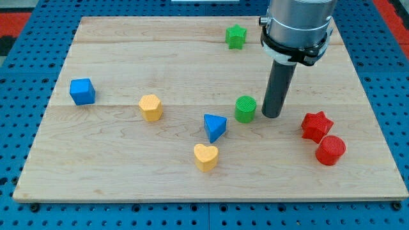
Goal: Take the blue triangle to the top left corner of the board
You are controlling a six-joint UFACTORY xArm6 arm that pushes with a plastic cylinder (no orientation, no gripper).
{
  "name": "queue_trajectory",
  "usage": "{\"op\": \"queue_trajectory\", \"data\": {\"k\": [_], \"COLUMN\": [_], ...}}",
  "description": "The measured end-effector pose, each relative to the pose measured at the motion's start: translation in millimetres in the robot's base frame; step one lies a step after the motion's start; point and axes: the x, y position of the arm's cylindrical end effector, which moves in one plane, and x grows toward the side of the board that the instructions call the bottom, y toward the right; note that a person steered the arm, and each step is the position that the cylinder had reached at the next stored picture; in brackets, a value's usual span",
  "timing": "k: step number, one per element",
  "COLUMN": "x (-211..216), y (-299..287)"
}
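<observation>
No text, label, brand, number or sign can be read anywhere; nothing legible is carried by the board point(128, 185), the blocks or the rod.

Bright, even light is falling from overhead, flooding the pale wooden desk point(128, 57) with no harsh glare. Shadows are staying short and soft: a small dark patch is hugging my tip point(271, 117) at its base, and a thin one is sitting under the blue triangle point(215, 127) toward 6 o'clock. The metal collar point(297, 32) at 1 o'clock is catching a pale sheen. Everything is showing in sharp focus, with block colours reading saturated. The desk edges are converging toward 12 o'clock from perspective, without visible bending at the frame's borders.
</observation>
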Motion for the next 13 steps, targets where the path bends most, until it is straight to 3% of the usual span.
{"op": "queue_trajectory", "data": {"k": [2,3,4,5,6,7,8,9,11,13], "x": [-10.1,47.8,36.6,-4.3,-0.7,25.9,41.8,41.0,71.0,36.5], "y": [-18.1,-18.9,-39.2,-105.8,-118.9,-61.7,-72.4,-130.0,-129.4,-228.6]}}
